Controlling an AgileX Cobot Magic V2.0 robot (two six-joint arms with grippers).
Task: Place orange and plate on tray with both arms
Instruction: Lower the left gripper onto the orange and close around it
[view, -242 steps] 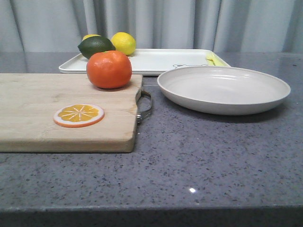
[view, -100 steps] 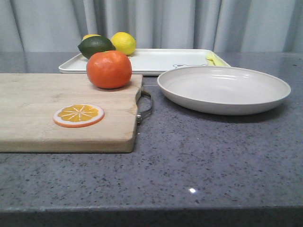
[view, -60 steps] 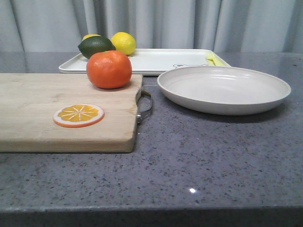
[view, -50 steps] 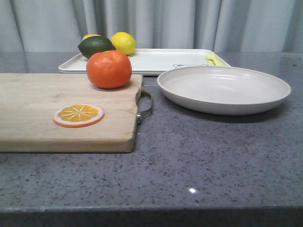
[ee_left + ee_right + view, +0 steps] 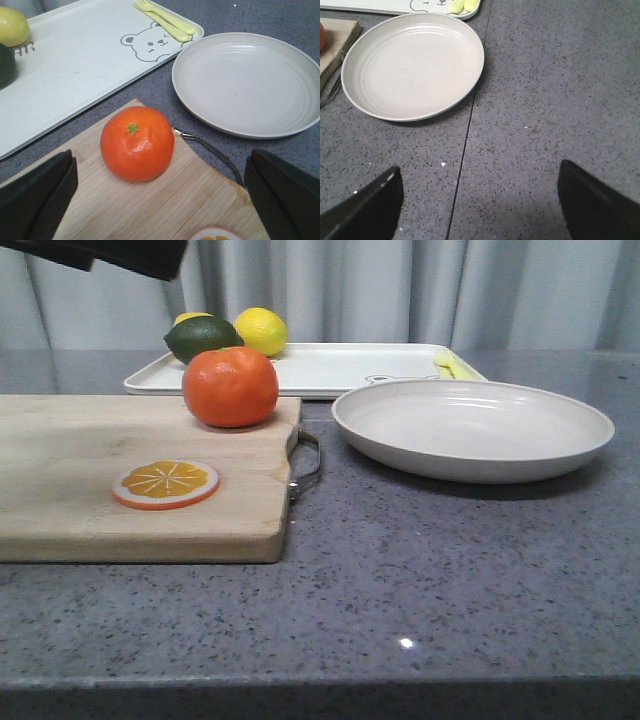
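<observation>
The orange (image 5: 230, 387) rests on the far right corner of a wooden cutting board (image 5: 80, 500). To its right the off-white plate (image 5: 472, 427) lies on the grey counter. Behind both, the white tray (image 5: 340, 368) spans the back. My left gripper (image 5: 160, 200) hovers open above the board, and the orange (image 5: 137, 143) lies just ahead of its wide-spread fingers. A dark part of the left arm (image 5: 110, 252) shows at the front view's top left. My right gripper (image 5: 480, 205) is open over bare counter, short of the plate (image 5: 412, 65). Neither holds anything.
A dark green lime (image 5: 203, 338) and a yellow lemon (image 5: 261, 331) sit on the tray's left end, and a yellow-green fork (image 5: 167, 17) lies by its bear drawing. An orange slice (image 5: 166, 484) lies on the board. A metal handle (image 5: 308, 462) sticks out toward the plate.
The left arm has come into the front view at the top left, where nothing showed before. The orange, plate and tray have not moved.
</observation>
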